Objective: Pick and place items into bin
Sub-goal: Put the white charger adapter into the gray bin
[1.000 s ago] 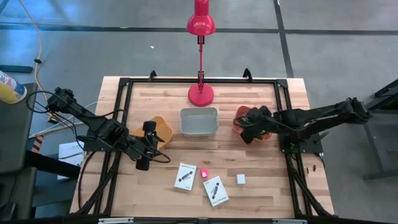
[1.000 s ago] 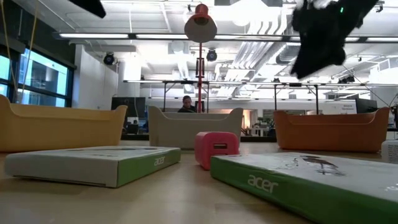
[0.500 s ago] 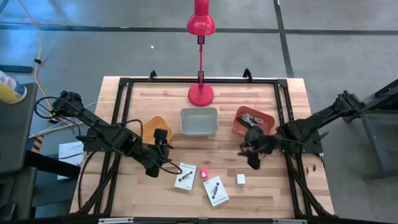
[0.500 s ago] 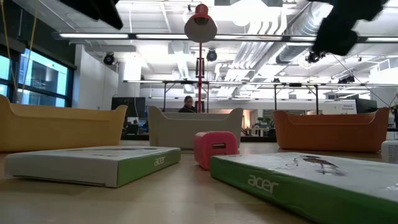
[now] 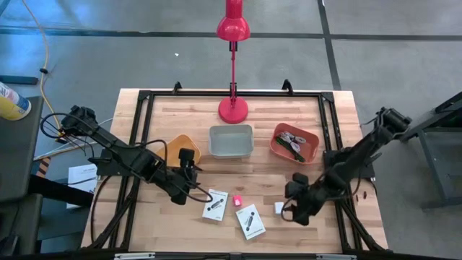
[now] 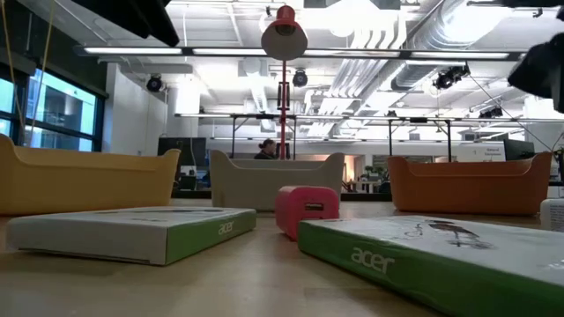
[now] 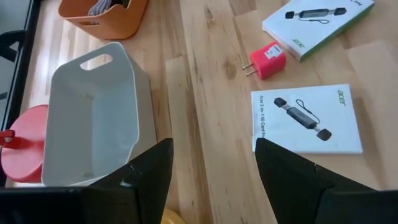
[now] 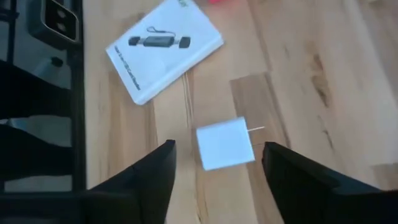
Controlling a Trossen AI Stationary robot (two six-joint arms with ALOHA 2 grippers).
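Two white cards (image 5: pixel 215 204) (image 5: pixel 250 221), boxed and printed in black, lie flat near the table's front. A pink cube (image 5: pixel 236 200) sits between them and a white cube (image 5: pixel 279 208) to their right. My right gripper (image 8: pixel 217 186) hovers open just right of the white cube (image 8: pixel 225 144), its fingers standing either side without touching. My left gripper (image 7: pixel 211 180) hangs open left of the cards, between the yellow bin (image 5: pixel 180 148) and the left card (image 7: pixel 306 118). The orange bin (image 5: pixel 294 142) holds a green stick and silvery bits.
A grey bin (image 5: pixel 231 140) stands mid-table between the yellow and orange ones. Behind it is a red lamp's base (image 5: pixel 232 110). A black frame (image 5: pixel 144 108) borders the tabletop. Bare wood lies in front of the bins and along the near edge.
My right gripper has swung from over the orange bin toward the table's near edge and down, tipping and rolling, and now sits by the white cube. My left gripper has shifted a little from the yellow bin toward the cards, then stayed still.
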